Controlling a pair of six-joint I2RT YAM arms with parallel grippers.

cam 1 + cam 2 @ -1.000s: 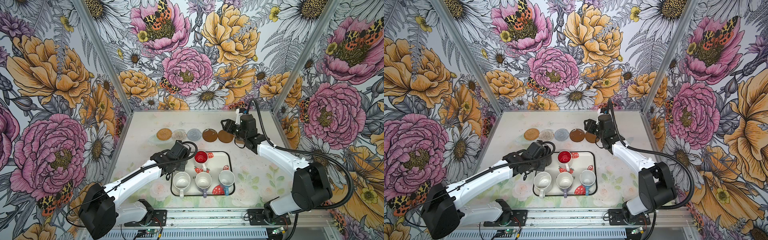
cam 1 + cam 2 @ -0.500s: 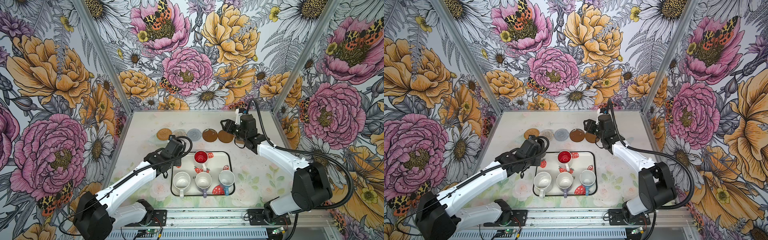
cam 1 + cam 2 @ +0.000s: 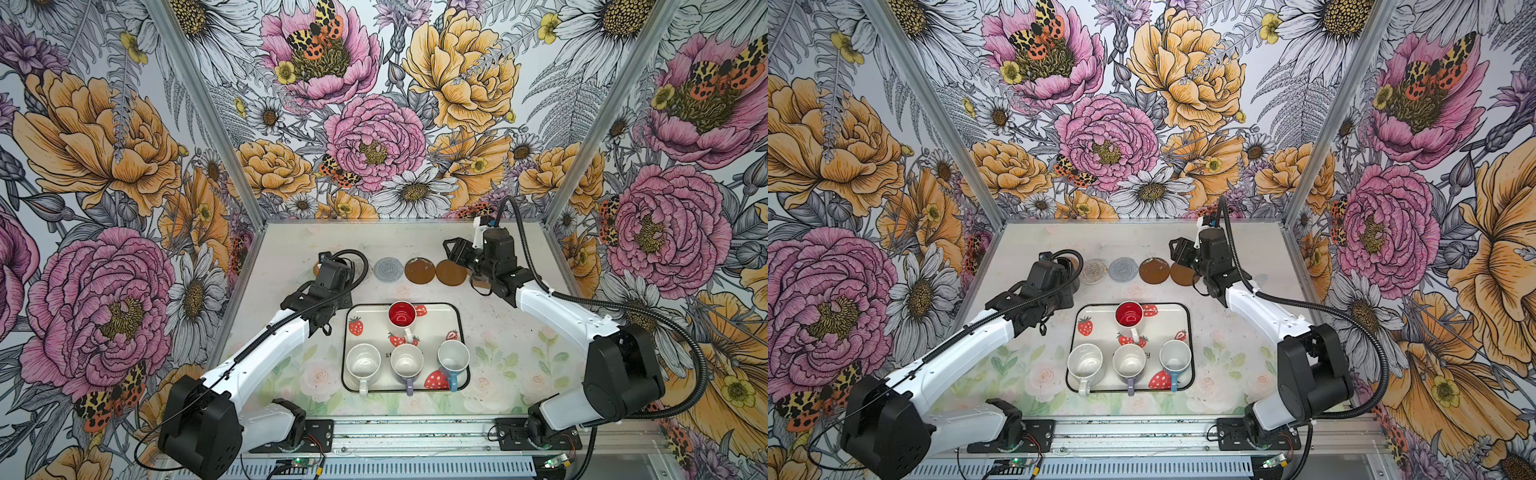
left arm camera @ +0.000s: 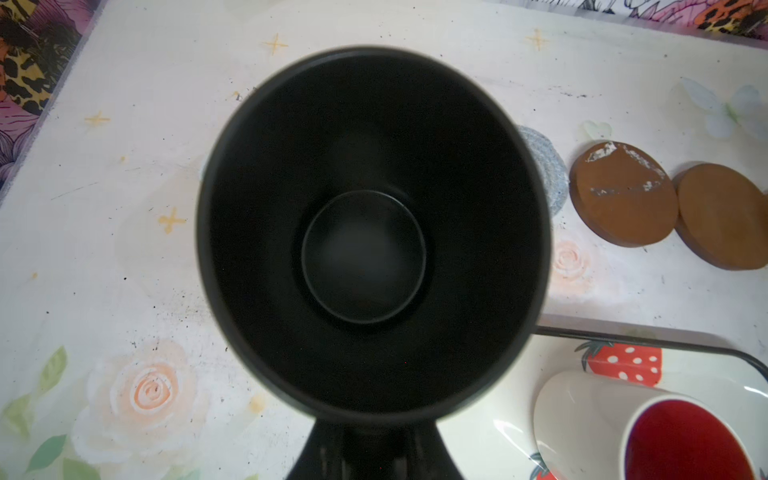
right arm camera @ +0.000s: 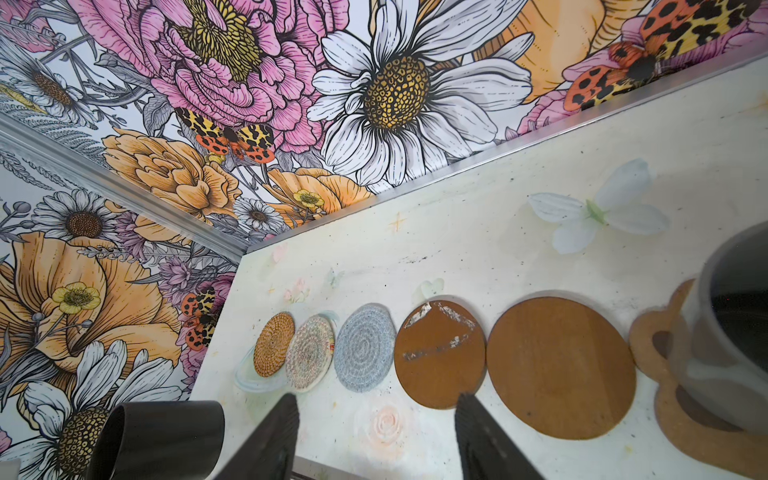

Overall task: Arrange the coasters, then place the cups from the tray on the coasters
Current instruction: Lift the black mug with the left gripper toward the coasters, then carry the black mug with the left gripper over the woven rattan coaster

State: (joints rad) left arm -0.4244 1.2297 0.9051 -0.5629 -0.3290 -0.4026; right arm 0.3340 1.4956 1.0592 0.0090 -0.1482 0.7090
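At the left end of the coaster row, my left gripper (image 4: pixel 365 442) is clamped narrowly on the black mug (image 4: pixel 365 257), apparently at its handle side, mouth up. The mug fills my wrist view and hides the mats I judge to be my target. Only an edge of the grey-blue woven coaster (image 4: pixel 544 166) peeks out beside it, so I would be lowering almost blind. The right wrist view shows the tan rattan coaster (image 5: pixel 274 350) and the cream woven coaster (image 5: pixel 311 358) bare and touching each other, perhaps slightly overlapped. If the mug's base lands across that seam, it could sit tilted or nudge a light mat out of line. A one-sided grip may also let the mug swing as it touches down. My right gripper (image 5: pixel 376 401) stands wide with nothing between its fingers, close to the grey mug (image 5: pixel 719 374), which sits on the paw-shaped coaster (image 5: pixel 702 444). A careless retreat could clip that mug or drag its mat against the plain brown coaster (image 5: pixel 561 368). Four mugs wait on the strawberry tray (image 3: pixel 436 328), and the red-lined mug (image 3: pixel 402 319) is the nearest one to the row. I judge that reaching for it calls for care around the mugs already set down.
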